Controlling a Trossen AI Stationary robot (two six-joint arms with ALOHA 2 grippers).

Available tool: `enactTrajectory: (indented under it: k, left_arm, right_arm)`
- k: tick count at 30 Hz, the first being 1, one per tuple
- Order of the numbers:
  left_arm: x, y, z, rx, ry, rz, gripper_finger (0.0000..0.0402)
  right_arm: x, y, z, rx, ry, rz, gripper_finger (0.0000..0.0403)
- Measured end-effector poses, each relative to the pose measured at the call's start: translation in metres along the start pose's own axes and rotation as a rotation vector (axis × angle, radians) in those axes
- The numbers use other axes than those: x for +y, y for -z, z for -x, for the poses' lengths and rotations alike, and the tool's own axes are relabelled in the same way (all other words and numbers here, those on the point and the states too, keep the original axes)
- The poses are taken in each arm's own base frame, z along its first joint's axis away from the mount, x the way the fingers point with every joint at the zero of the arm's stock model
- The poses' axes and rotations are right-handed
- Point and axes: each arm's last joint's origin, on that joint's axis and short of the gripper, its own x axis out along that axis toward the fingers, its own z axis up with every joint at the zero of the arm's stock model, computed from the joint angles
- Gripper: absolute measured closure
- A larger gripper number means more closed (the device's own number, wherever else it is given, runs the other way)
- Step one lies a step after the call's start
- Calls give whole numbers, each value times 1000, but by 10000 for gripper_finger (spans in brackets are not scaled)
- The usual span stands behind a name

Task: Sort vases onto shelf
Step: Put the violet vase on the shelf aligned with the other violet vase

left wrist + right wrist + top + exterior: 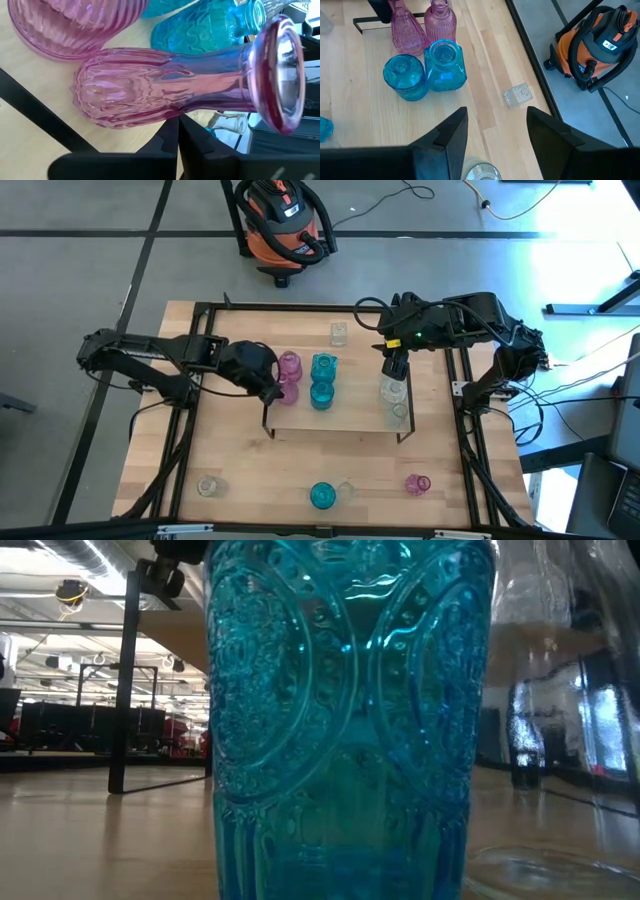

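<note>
Two pink vases (288,376) at shelf (345,420) left end. Left gripper (271,392) beside them, fingers pinched together, nothing held. Right gripper (492,137) above clear vase (392,388), jaws apart. Next, likely: descend, close on neck.

Pink, teal, clear vases (321,381) on shelf (340,420)

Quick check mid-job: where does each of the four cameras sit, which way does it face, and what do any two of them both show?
High view: above the table, looking down at a slant; both arms show, left gripper at the shelf.
Low view: at tabletop height, filled by a teal vase; part of the left arm shows at top left.
Left wrist view: past shut fingers at a pink vase.
Right wrist view: past open fingers at the shelf's vases.
Shared: the orange vacuum, high and right wrist views.
</note>
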Motion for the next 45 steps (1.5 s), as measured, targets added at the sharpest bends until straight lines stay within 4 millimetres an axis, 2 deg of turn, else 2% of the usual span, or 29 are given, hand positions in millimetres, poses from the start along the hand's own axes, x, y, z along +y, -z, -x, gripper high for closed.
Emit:
enactTrajectory:
  k: [10,14,18,23,26,28,30,34,40,45]
  left_arm:
    - [2,-5,5,71,63,7,401]
    - [0,-1,20,126,148,27,401]
    - [-1,5,44,100,218,44,401]
    - [10,13,75,4,201,7,401]
    - [21,20,87,-23,131,-55,401]
    - [29,24,94,-12,77,-91,401]
    - [36,26,98,10,49,-114,401]
    - [48,28,106,36,6,-134,401]
    - [58,30,112,79,-20,-187,401]
    - [61,34,115,95,-43,-225,401]
  right_arm:
    - [0,0,0,0,0,0,217]
    - [-2,2,5,-11,-4,-6,217]
    - [-10,10,26,-57,-35,-77,217]
    - [-29,39,68,-132,-60,-237,217]
    - [-39,68,85,-132,-101,-378,217]
    - [-42,89,90,-91,-163,-478,217]
    - [-42,111,89,-15,-240,-573,217]
    - [-27,145,68,194,-409,-675,217]
    - [22,179,23,397,-566,-618,217]
    - [59,208,4,570,-557,-586,217]
